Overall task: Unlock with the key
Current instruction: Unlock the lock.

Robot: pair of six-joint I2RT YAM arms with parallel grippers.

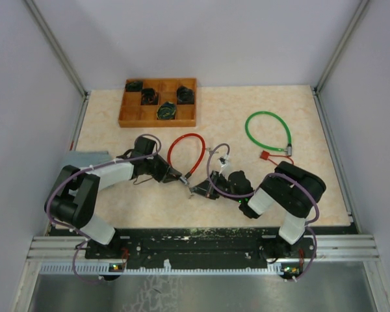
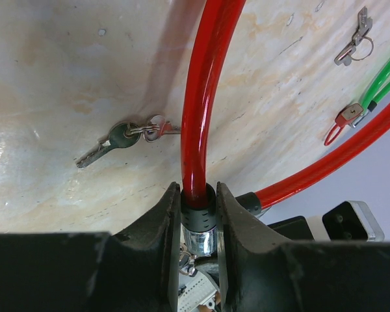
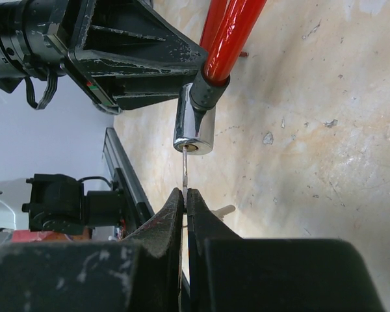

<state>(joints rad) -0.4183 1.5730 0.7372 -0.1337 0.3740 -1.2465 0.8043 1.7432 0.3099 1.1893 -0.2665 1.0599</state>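
The red cable lock (image 1: 186,153) lies looped at the table's middle. My left gripper (image 1: 177,174) is shut on its black collar and chrome lock cylinder (image 2: 200,224), with the red cable (image 2: 201,97) running up from between the fingers. My right gripper (image 1: 201,189) is shut on a thin silver key (image 3: 184,170). The key's tip sits at the keyhole in the end face of the chrome cylinder (image 3: 195,130). In the right wrist view the left gripper (image 3: 133,58) holds the cylinder from the left. A second key on the same ring pokes out beside my right fingers (image 3: 224,210).
A green cable lock (image 1: 268,130) with a red padlock (image 1: 266,156) lies at the right. A green-headed key bunch (image 2: 120,138) and a silver key pair (image 2: 354,44) lie loose on the table. A wooden compartment tray (image 1: 157,122) holding dark items stands at the back left.
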